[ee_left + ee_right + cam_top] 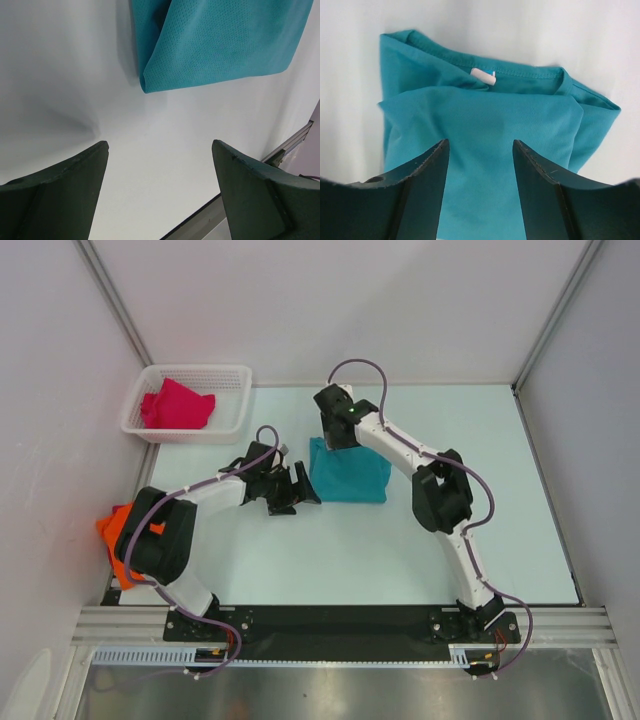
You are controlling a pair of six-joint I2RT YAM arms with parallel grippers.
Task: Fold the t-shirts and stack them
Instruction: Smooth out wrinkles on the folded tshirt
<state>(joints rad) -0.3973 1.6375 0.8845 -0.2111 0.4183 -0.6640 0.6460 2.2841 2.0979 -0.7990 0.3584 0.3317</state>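
Observation:
A folded teal-blue t-shirt (350, 476) lies near the middle of the table, also seen in the left wrist view (220, 42) and the right wrist view (485, 130) with its white neck tag facing up. My right gripper (481, 142) hovers open above its far edge, nothing between the fingers. My left gripper (157, 145) is open just left of the shirt, over bare table. A magenta-red t-shirt (177, 406) lies crumpled in the basket. An orange t-shirt (118, 536) sits at the table's left edge, mostly hidden by the left arm.
A white lattice basket (235, 398) stands at the far left corner. Grey enclosure walls surround the table. A metal rail (340, 623) with both arm bases runs along the near edge.

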